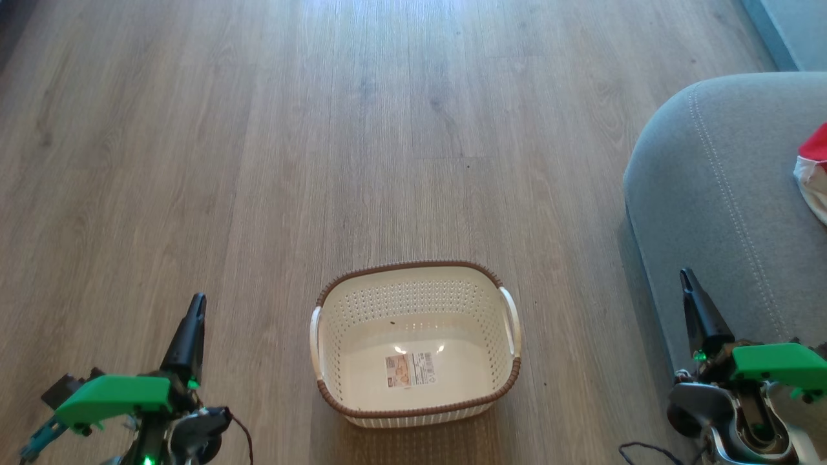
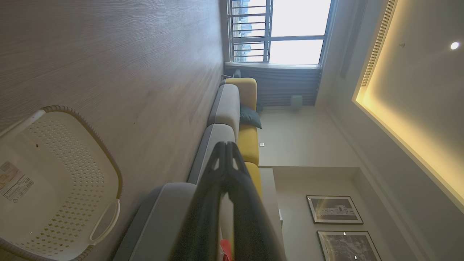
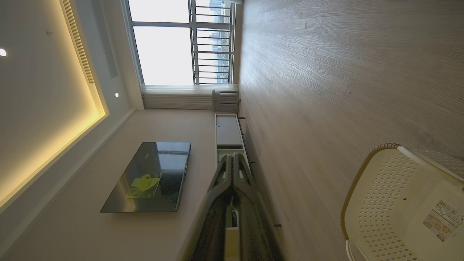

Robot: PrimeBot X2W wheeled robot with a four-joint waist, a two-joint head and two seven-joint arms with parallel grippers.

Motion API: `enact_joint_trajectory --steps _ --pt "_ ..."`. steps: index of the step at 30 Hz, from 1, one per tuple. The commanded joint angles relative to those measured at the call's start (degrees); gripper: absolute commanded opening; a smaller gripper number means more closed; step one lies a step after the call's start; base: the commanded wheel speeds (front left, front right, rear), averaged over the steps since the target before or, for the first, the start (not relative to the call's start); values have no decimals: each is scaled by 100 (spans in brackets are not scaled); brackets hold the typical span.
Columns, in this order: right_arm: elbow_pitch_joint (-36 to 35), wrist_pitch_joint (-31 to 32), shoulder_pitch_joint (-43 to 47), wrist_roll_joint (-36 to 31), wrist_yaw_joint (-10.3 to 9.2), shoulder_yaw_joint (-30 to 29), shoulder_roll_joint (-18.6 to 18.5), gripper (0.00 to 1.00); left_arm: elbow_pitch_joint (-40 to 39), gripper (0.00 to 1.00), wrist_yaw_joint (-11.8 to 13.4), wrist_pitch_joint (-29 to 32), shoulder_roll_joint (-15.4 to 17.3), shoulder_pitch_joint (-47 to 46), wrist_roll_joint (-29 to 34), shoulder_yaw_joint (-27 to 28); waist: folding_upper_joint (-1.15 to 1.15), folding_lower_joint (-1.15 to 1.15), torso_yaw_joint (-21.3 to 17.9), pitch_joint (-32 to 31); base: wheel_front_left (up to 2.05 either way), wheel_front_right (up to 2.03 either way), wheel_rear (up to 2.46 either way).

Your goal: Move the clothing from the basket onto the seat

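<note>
Head view gives us the clothing (image 1: 815,165) first: a bunched heap of bright red fabric with a white panel below it, cut off by the right edge of the picture so that we see only a small part. It lies on the seat (image 1: 704,194), a grey upholstered block with a rounded corner and two lines of pale stitching, at the right of the scene. The basket (image 1: 413,265) stands on the floor (image 1: 258,161) in the near middle, well apart from the clothing and a little left of the seat. It is cream and perforated, with a brown braided rim and a pale handle on each side, and its smooth bottom is open to sight with a label (image 1: 410,369) stuck on it. Our left gripper (image 1: 196,309) hangs over the floor to the near left of the basket, and our right gripper (image 1: 689,284) hangs at the near right, by the seat's left edge. In both wrist views we see the two dark fingers pressed together until the tips meet, holding nothing and touching nothing. In the left wrist view a scrap of red shows low down beyond the fingers, too small for us to tell more.
</note>
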Motion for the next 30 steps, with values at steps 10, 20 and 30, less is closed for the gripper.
enact_joint_trajectory --steps 10,20,30 --pt "-225 25 -180 34 1 97 -19 0 -193 0 -53 43 64 -272 -33 198 0 0 0 0 0 0 0" --pt "-225 24 -180 35 1 98 -19 0 -194 0 -53 43 64 -272 -34 198 0 0 0 0 0 0 0" --pt "-225 24 -180 35 1 98 -19 0 -194 0 -53 43 64 -272 -34 198 0 0 0 0 0 0 0"
